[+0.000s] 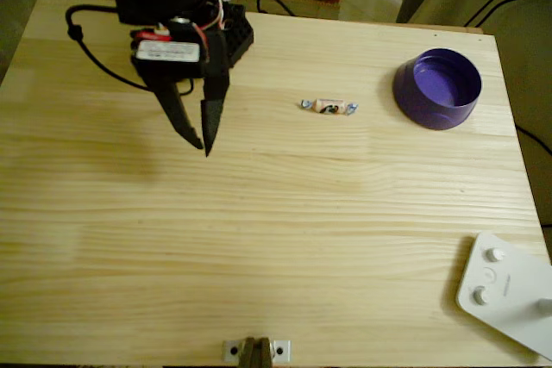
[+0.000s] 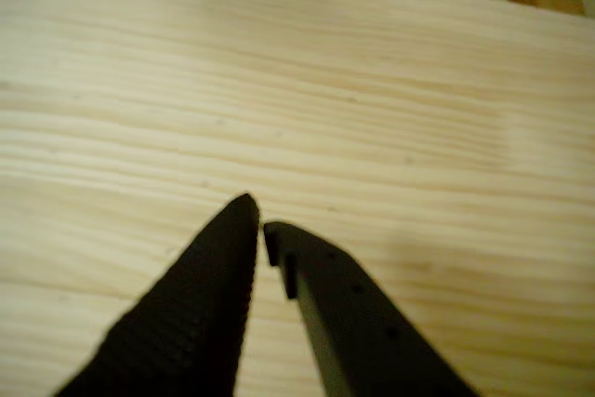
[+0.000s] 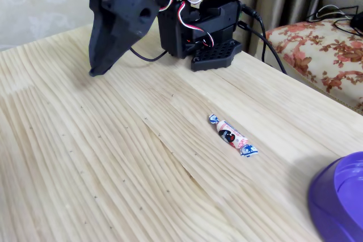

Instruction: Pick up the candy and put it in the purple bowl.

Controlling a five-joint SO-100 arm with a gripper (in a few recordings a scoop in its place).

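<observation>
Your gripper (image 1: 205,146) hangs over bare wood near the arm's base with its fingertips nearly touching, a narrow slit between them and nothing held; the wrist view (image 2: 260,222) confirms this, the two dark tips almost meeting above plain boards. The candy (image 1: 329,107) lies flat on the table (image 1: 276,239), well to the right of the tips in the overhead view, its long axis running roughly left to right there; in the fixed view it (image 3: 232,135) sits alone on open wood, clear of the arm. The step in hand looks to be the reach, so spread the jaws before you descend, bring the tips over the pinkish middle, not the twisted ends, and close across its short width; come down close to the wood, since so small and light a sweet may skid or flip if one finger nudges it first. The purple bowl (image 1: 438,88) stands further right, apart from the candy, and appears empty; nothing lies between them. A flat white device (image 1: 509,292) with knobs sits at the near right corner, well out of your path; a small bracket (image 1: 255,350) sits at the near edge, likewise harmless.
</observation>
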